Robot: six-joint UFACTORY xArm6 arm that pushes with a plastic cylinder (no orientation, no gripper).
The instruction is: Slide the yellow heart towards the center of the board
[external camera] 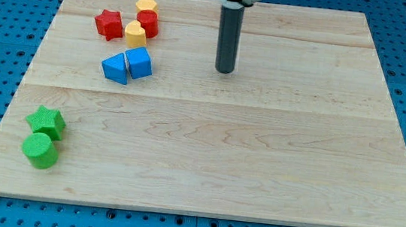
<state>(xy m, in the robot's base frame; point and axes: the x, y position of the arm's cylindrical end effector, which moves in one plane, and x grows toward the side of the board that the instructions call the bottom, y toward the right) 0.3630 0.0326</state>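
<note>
The yellow heart (136, 34) lies at the view's upper left, touching a red block (149, 22) behind it and just above the blue blocks. A yellow hexagon (147, 5) sits at the top edge, against the red block. My tip (225, 71) rests on the wooden board (259, 157), well to the right of the yellow heart and apart from every block, near the upper middle of the board.
A red star (109, 24) lies left of the heart. Two blue blocks (115, 67) (139, 62) sit side by side below it. A green star (46, 121) and a green cylinder (40, 150) lie at the lower left. Blue pegboard surrounds the board.
</note>
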